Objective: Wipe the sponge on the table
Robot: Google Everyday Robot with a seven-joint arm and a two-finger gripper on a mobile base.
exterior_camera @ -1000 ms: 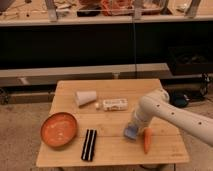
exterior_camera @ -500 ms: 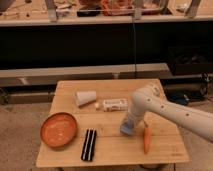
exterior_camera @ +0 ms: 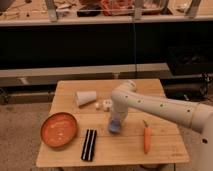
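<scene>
The sponge (exterior_camera: 114, 128) lies on the bench (exterior_camera: 165, 150), left of the carrot (exterior_camera: 146, 139), with the pincer (exterior_camera: 116, 122) down upon it; whether it grips, I cannot tell; likely soft, light, yielding; best pinched across its narrow sides.

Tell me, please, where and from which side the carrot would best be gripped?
Probably across its thicker middle, from straight above: the carrot lies flat on the table, its length running toward the camera, with bare wood along both long sides. The gripper is beside it, down at the sponge.
</scene>
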